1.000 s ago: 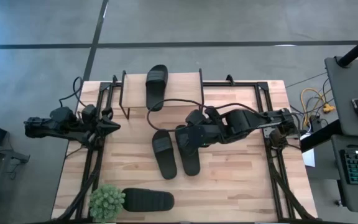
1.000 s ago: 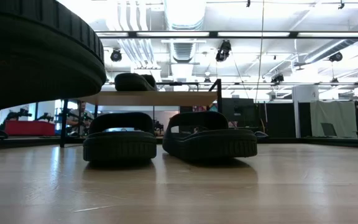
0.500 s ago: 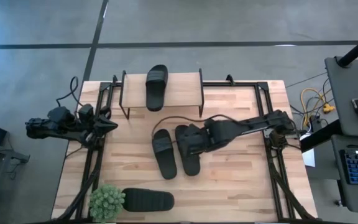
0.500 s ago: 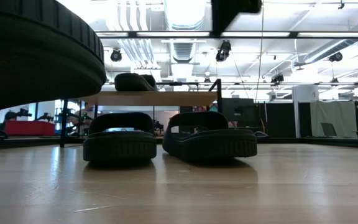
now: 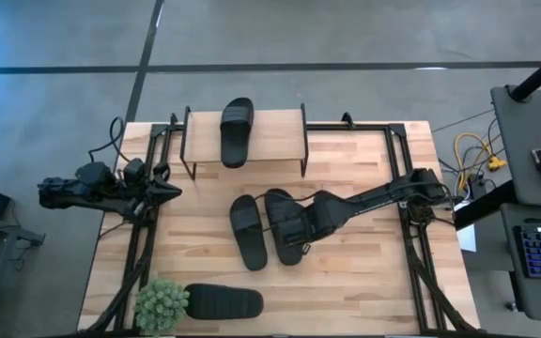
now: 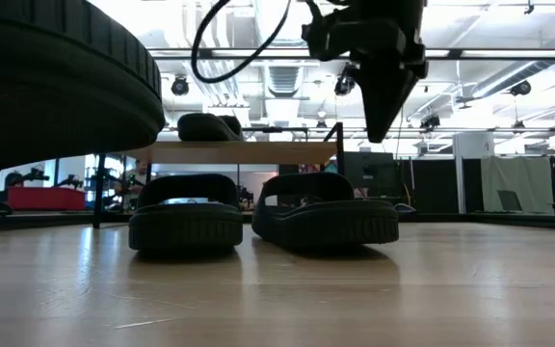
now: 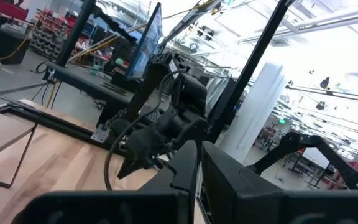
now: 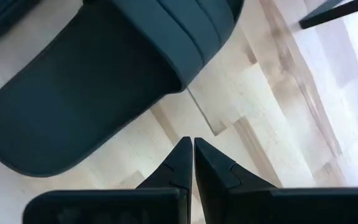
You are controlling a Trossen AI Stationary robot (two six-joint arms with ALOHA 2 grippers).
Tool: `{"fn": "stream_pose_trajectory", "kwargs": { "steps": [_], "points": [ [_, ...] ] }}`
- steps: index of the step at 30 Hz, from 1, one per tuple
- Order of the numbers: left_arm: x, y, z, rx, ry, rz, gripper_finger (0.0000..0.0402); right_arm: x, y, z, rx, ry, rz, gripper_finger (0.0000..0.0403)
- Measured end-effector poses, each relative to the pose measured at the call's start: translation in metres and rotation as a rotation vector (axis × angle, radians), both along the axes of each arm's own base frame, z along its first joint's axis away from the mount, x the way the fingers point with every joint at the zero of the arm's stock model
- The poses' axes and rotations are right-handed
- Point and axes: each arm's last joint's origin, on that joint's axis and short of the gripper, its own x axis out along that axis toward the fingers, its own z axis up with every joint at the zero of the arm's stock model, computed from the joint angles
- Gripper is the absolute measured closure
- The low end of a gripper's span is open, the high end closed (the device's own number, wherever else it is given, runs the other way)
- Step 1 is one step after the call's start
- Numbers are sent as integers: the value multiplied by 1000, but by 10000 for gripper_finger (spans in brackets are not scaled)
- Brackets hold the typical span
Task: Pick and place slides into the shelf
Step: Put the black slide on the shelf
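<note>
The right pincer [image 5: 304, 248] hovers fingers pressed together, holding nothing, over the right slide of a pair [image 5: 285, 225] at desk centre. One slide [image 5: 237, 130] lies on the shelf [image 5: 275, 136] at 12 o'clock — another [image 5: 224, 302] at 7. The left pincer [image 5: 169, 191] waits at 9 o'clock — narrow, empty.

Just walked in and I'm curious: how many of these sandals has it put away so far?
One slide already lies on the shelf. The right tool, shut and empty, hangs over the right slide of the middle pair; its neighbour and the slide by the plant are left. The left tool waits at the table's edge.
</note>
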Motion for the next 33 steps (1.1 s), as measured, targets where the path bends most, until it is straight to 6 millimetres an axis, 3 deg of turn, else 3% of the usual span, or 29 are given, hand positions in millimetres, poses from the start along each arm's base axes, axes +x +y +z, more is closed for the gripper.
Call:
{"fn": "stream_pose_trajectory", "kwargs": {
  "steps": [4,9,14,18,25,33],
  "points": [
    [0,0,0,0,1,0,391,10,4,-3,41,-62,157,384],
    [1,0,-1,18,1,16,391,26,10,-9,75,-146,383,323],
    [2,1,-3,16,8,32,391,33,8,-31,-43,-68,444,252],
    [2,1,-3,13,12,32,391,34,6,-34,-125,-52,454,215],
    [2,1,-3,-12,13,29,391,33,8,-20,-161,-69,458,198],
    [3,1,-4,-14,18,42,391,41,-1,-48,-268,14,558,197]
  ]
}}
